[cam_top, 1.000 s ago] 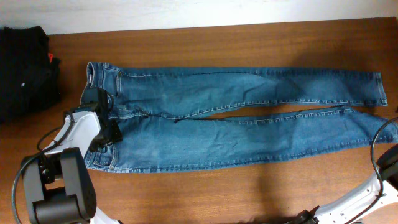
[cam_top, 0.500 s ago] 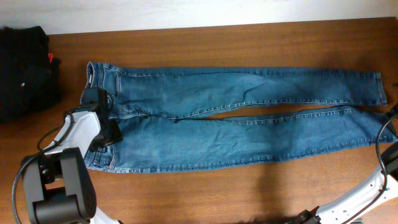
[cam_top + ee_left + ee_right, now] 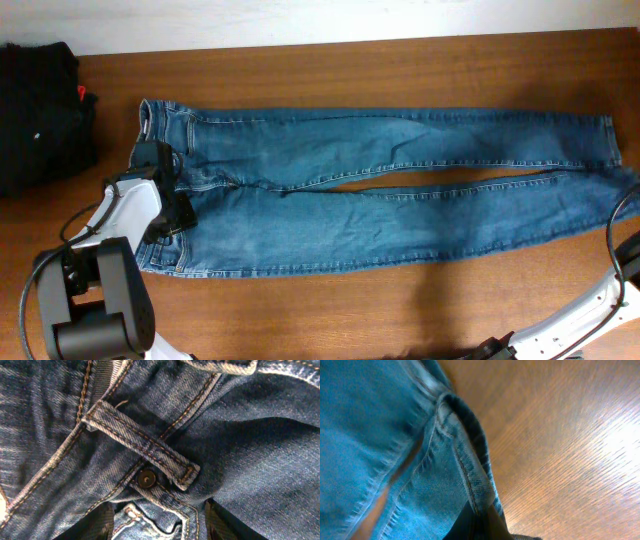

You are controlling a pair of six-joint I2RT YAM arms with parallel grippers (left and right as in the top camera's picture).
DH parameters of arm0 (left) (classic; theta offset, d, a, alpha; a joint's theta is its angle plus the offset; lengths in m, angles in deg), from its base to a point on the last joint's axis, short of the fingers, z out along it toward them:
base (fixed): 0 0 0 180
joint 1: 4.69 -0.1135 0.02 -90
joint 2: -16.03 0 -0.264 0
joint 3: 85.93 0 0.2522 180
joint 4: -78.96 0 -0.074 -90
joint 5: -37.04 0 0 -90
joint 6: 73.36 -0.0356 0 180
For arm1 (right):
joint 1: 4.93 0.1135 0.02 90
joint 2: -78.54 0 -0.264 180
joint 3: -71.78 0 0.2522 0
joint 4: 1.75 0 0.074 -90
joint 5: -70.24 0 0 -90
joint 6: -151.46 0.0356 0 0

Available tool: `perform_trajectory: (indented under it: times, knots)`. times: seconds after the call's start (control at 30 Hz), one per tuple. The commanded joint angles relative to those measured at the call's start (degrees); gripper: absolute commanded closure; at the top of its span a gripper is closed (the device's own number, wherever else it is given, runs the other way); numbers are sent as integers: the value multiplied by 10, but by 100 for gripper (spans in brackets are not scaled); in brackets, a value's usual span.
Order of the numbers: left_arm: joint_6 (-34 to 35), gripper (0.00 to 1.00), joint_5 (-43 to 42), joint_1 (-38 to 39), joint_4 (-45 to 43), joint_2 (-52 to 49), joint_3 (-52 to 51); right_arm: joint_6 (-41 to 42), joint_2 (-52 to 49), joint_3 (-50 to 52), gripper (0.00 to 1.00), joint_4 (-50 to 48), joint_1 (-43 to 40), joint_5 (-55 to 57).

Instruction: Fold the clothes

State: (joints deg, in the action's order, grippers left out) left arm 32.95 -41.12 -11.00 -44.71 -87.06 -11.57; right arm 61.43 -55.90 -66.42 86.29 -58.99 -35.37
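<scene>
The blue denim jeans [image 3: 350,190] lie flat across the table, waist at the left and both legs running right. My left gripper [image 3: 168,205] sits on the waistband. In the left wrist view its fingers [image 3: 102,522] stand on either side of a bunched fold of jeans [image 3: 150,450] by a belt loop and rivet, part open. My right gripper [image 3: 482,522] is shut on the hem seam of the jeans [image 3: 395,435], at the end of the near leg [image 3: 625,185]. The gripper itself is out of the overhead view.
A black garment pile [image 3: 40,110] with a small red tag [image 3: 80,93] lies at the far left corner. Bare wooden table [image 3: 400,310] runs along the front. The right arm's white link and cable [image 3: 600,300] cross the front right corner.
My right gripper has closed on the near leg's hem, and that leg end has shifted slightly right and away. The left gripper has not moved.
</scene>
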Motion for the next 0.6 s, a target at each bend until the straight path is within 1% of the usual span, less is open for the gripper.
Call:
perform_trajectory:
  times: [0.0, 0.03, 0.07, 0.1, 0.23, 0.37, 0.47, 0.57]
  knots:
    - [2, 42, -5, -3, -6, -8, 6, -12, -2, -77, 96, 14, 0, -18]
    - [2, 42, -5, -3, -6, -8, 6, -12, -2, -94, 89, 20, 0, -17]
    - [2, 42, -5, -3, -6, -8, 6, -12, -2, -108, 78, 26, 0, -17]
    - [2, 42, -5, -3, -6, -8, 6, -12, -2, -114, 72, 28, 0, -15]
    - [2, 42, -5, -3, -6, -8, 6, -12, -2, -108, 55, 35, 0, 17]
    - [2, 42, -5, -3, -7, -8, 6, -12, -2, -93, 50, 35, 0, 28]
    - [2, 42, -5, -3, -8, -8, 6, -12, -2, -92, 49, 36, 0, 22]
    - [2, 42, -5, -3, -10, -8, 6, -12, -2, -93, 49, 45, 1, -12]
